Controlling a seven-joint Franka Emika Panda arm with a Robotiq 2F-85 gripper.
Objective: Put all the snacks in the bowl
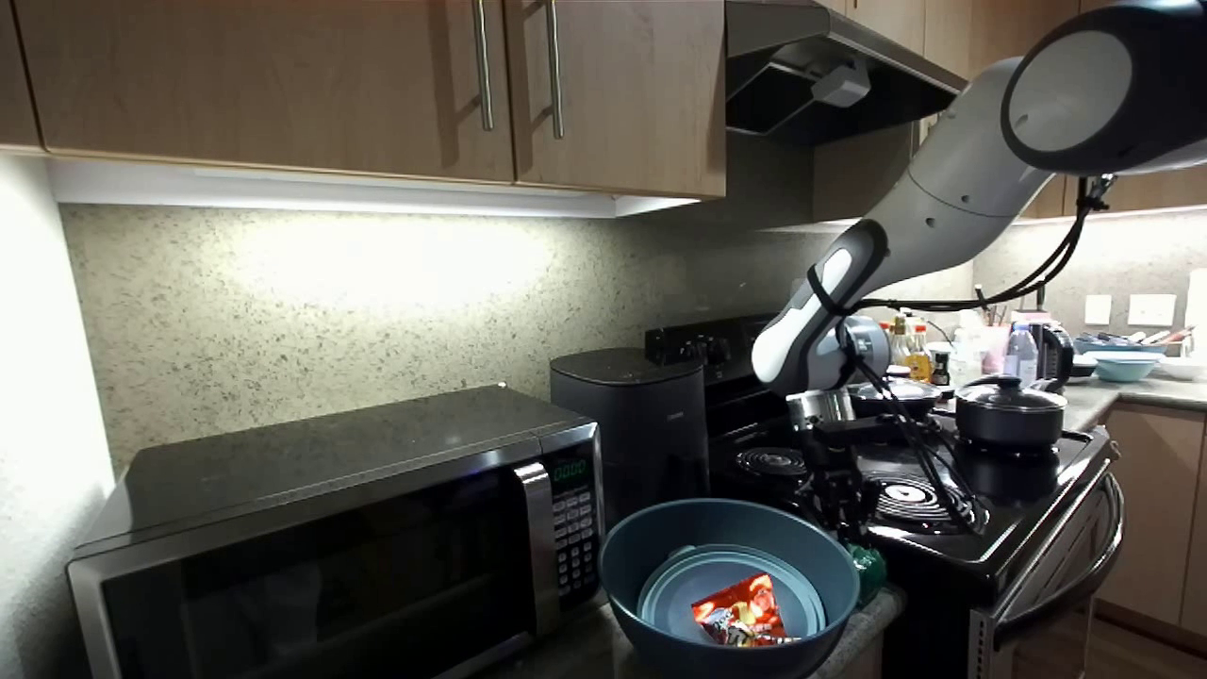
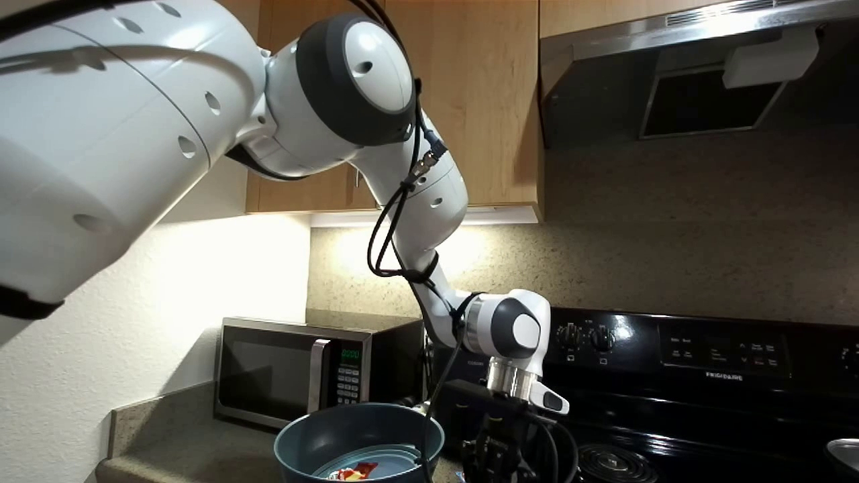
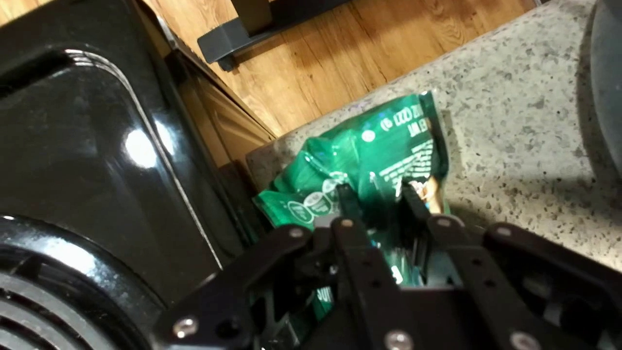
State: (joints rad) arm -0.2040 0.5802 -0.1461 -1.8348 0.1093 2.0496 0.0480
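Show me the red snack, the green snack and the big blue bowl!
Red snack (image 1: 745,606), in an exterior view: on the middle of its wrapper.
Green snack (image 3: 357,158), in the wrist view: on its shiny middle.
Blue bowl (image 1: 731,521), in an exterior view: on its inner wall.

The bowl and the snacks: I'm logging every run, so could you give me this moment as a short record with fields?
container: blue bowl, beside the microwave
in the bowl: red packet
outside the bowl: green bag, at the end of the counter next to the stove; resting, not lifted
claw: at the green bag; whether it is shut on it cannot be told
other cookware: dark pot, lidded, on the stove
status: unfinished, green bag not yet in the bowl
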